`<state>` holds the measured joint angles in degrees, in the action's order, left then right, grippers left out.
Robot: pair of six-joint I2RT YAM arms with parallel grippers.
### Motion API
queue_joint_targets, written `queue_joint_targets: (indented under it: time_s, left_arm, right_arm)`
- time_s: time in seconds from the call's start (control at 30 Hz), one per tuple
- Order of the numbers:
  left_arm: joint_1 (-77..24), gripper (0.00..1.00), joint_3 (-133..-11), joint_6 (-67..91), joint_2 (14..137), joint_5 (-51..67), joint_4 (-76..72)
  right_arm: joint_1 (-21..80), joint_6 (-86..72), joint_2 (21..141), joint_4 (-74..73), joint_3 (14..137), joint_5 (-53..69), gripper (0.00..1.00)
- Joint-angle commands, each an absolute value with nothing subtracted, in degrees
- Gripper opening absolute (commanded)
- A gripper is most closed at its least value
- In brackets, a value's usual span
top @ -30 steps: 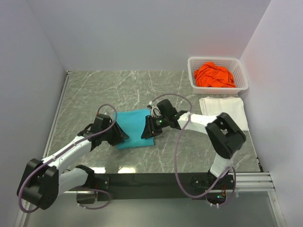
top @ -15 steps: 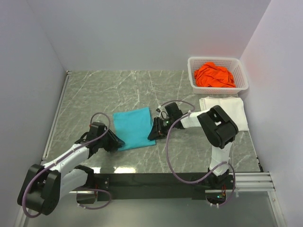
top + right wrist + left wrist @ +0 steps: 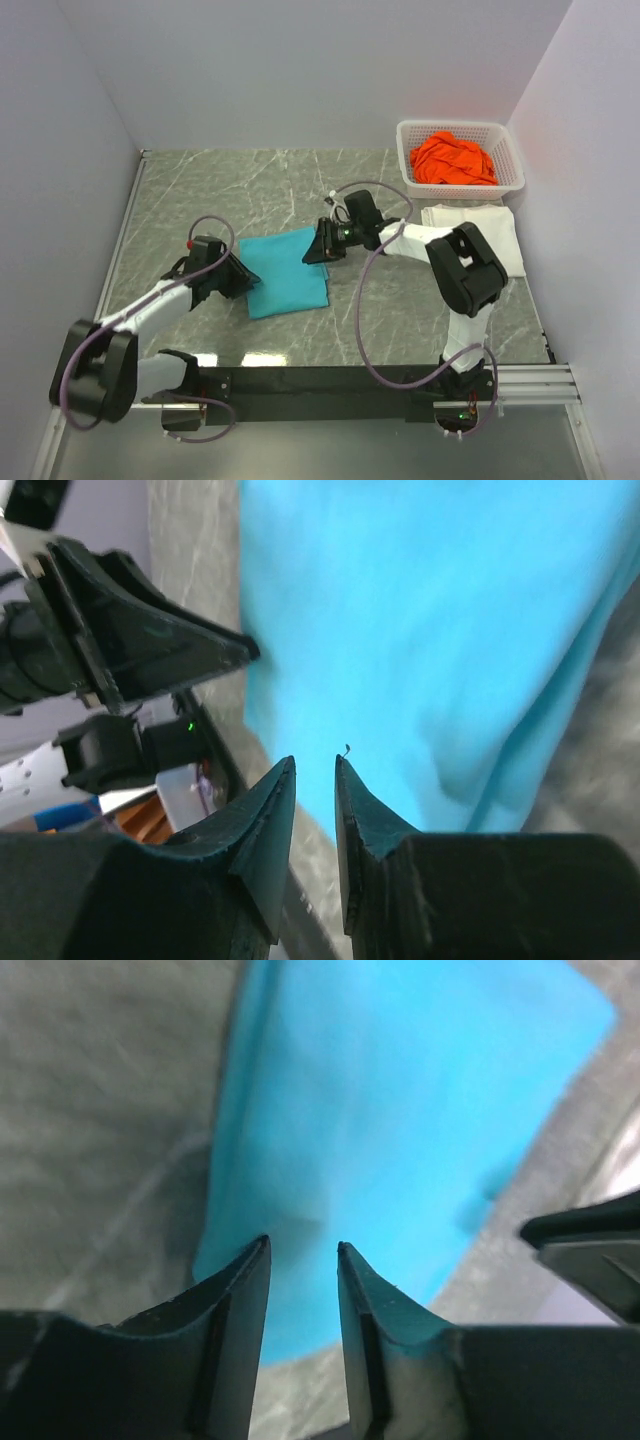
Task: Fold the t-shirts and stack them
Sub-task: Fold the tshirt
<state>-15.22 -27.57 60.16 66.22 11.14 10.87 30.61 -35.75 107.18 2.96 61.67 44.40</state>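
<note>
Teal t-shirt (image 3: 287, 272): lying folded flat, middle of the worktop (image 3: 230, 190)
Handling: looking light, limp, soft; layers likely slipping apart if lifted by one corner
Hold: pinching all layers at opposite edges seems best
Left gripper (image 3: 303, 1250): hovering at its left edge, jaws slightly parted, pinching nothing
Right gripper (image 3: 314, 763): hovering at its far right corner, likewise parted, empty

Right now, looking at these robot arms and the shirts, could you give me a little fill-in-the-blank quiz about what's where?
The orange t-shirt lies crumpled inside the white lattice ____.
The left gripper and right gripper sit at opposite sides of the folded ____ t-shirt.
The white t-shirt lies folded on the ____, just outside that container.
Missing words: basket; teal; table.
</note>
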Motion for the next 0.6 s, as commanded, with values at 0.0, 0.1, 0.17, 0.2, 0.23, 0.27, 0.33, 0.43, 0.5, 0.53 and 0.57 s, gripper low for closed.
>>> queue_joint_targets:
  time_s: [0.0, 0.1, 0.17, 0.2, 0.23, 0.27, 0.33, 0.43, 0.5, 0.53, 0.57]
  left_arm:
    - [-13.6, 0.37, -30.0, 57.2, 71.6, 9.8, 6.6]
    - [-12.6, 0.36, -29.1, 56.9, 74.0, 8.4, 6.3]
    - [-12.0, 0.36, -28.4, 56.2, 73.4, 7.3, 7.4]
    - [-11.4, 0.36, -27.9, 55.8, 72.9, 6.8, 7.8]
    - [-11.3, 0.37, -27.9, 55.4, 71.3, 6.6, 9.3]
    - [-11.0, 0.39, -28.1, 54.6, 70.3, 6.2, 10.0]
    - [-11.0, 0.41, -29.6, 53.4, 67.4, 5.3, 12.4]
    - [-11.0, 0.45, -33.5, 51.9, 65.8, 3.0, 14.2]
    - [-10.6, 0.44, -36.2, 50.6, 66.5, 2.4, 13.9]
    - [-10.4, 0.44, -37.1, 49.9, 68.4, 2.5, 13.5]
    - [-10.1, 0.44, -38.1, 49.7, 69.6, 2.6, 13.0]
  right_arm:
    - [28.9, -36.7, 112.3, 6.3, 64.4, 42.8, 0.29]
    - [27.3, -37.5, 115.3, 7.7, 64.0, 42.2, 0.29]
    - [25.9, -36.4, 116.4, 7.6, 63.3, 41.6, 0.29]
    - [25.8, -35.6, 116.5, 6.0, 63.3, 41.2, 0.29]
    - [25.3, -35.0, 116.4, 5.4, 63.3, 41.1, 0.29]
    - [25.1, -34.2, 115.1, 4.9, 62.9, 41.1, 0.29]
    - [24.8, -33.8, 113.7, 4.2, 62.9, 41.4, 0.28]
    - [24.8, -33.6, 111.4, 2.2, 65.6, 41.7, 0.28]
    - [24.7, -34.2, 111.0, 2.0, 68.5, 43.1, 0.28]
    - [24.7, -34.5, 111.2, 2.0, 69.5, 43.5, 0.29]
    - [24.8, -34.5, 112.1, 1.8, 72.0, 43.4, 0.29]
